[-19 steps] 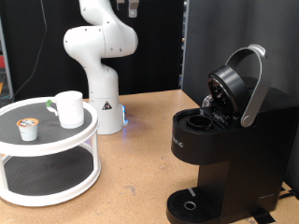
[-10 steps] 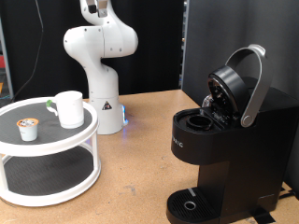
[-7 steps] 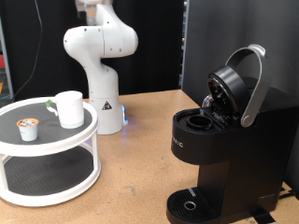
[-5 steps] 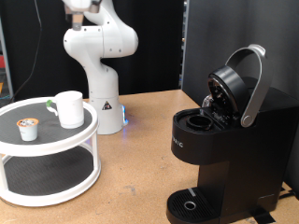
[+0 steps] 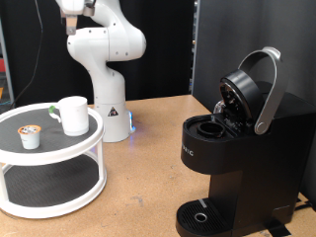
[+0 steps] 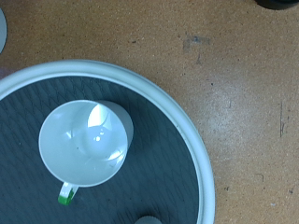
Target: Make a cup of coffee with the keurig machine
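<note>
The white cup (image 5: 72,114) stands upright on the top shelf of a round white two-tier stand (image 5: 49,183) at the exterior view's left. From above, the cup (image 6: 86,140) looks empty, with its handle (image 6: 65,194) tipped in green. The black keurig machine (image 5: 232,168) stands at the exterior view's right with its hinged lid (image 5: 252,89) raised and the pod chamber (image 5: 209,126) open. My gripper (image 5: 71,24) hangs at the exterior view's top left, high above the stand and cup, partly cut off by the frame. Its fingers do not show in the wrist view.
A small white pod (image 5: 31,136) with a brownish top sits on the stand beside the cup, and its edge (image 6: 147,220) shows in the wrist view. The white arm base (image 5: 107,69) stands behind the stand on the wooden table (image 6: 234,84).
The arm's hand has swung along the exterior view's top from the centre to the left, ending above the stand. Cup, pod and machine have not moved.
</note>
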Controlling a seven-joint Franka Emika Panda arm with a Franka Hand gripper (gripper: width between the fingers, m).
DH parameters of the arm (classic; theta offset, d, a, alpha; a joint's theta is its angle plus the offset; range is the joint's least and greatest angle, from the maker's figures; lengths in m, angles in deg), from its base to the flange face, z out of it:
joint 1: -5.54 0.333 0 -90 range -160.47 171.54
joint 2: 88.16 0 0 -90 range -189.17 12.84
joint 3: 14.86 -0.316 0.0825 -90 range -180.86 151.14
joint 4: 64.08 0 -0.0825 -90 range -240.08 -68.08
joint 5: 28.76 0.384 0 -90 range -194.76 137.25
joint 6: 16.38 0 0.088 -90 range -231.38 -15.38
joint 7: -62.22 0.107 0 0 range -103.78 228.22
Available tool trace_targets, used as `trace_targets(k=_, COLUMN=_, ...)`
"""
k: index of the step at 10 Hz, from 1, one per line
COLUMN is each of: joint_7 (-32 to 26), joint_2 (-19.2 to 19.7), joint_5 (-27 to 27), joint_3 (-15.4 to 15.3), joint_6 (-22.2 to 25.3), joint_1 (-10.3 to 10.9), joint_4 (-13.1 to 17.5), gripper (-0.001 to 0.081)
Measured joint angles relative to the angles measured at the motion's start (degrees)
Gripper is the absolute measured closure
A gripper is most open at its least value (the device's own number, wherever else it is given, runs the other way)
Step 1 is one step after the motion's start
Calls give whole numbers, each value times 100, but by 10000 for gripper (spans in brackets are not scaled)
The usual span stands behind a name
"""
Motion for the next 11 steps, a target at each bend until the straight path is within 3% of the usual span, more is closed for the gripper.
trace_targets(k=6, joint_7=-635, joint_2=144, joint_5=-341, joint_3=762, joint_6=-599, joint_1=-89, joint_4=-120, gripper=4)
trace_targets(k=11, joint_7=-780, joint_2=250, joint_5=-422, joint_3=811, joint_6=-549, joint_1=-89, joint_4=-144, gripper=4)
